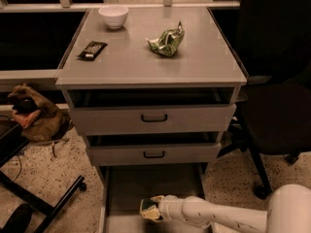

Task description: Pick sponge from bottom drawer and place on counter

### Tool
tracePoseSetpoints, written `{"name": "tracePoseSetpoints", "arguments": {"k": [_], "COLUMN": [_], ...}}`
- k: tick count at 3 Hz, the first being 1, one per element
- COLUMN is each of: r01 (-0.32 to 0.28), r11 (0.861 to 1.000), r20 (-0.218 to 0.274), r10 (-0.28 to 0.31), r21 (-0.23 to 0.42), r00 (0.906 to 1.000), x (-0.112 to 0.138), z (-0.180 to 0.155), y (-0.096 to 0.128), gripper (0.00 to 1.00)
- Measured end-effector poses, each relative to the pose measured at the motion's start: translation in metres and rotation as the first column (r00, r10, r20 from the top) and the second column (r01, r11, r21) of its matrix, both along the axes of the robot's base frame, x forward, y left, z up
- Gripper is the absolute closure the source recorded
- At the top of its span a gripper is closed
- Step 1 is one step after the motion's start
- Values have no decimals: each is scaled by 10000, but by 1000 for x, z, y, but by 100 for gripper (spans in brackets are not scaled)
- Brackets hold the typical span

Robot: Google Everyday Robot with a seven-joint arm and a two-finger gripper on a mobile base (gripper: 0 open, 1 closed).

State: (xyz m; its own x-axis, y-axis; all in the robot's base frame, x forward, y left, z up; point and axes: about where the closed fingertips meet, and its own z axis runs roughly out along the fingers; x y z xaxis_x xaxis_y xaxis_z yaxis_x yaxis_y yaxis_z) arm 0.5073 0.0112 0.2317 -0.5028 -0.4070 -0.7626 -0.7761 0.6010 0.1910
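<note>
In the bottom drawer [141, 184], the gripper [153, 208] pinches the half-hidden sponge [146, 211].

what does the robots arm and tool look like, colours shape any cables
The arm is glossy white: a big rounded joint housing at lower right narrows into a smooth tube, with a rounded collar at the wrist. No loose cables or markings show. The tool, low over the front of the bottom drawer, looks pale like the arm and small beside it.

Speckled terrazzo floor [41, 176], black office chair [279, 110] at right, dim warm light.
</note>
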Motion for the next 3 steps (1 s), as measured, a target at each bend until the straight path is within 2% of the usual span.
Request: {"name": "tracePoseSetpoints", "arguments": {"k": [1,2,3], "r01": [82,233,234], "r11": [10000,9987,9969], "r20": [51,315,733], "r10": [-82,-247,-289], "r21": [18,445,749], "r00": [10000,9992,9969], "x": [4,18,38], "z": [9,60,128], "y": [-2,-12,-29], "gripper": [100,100,100]}}
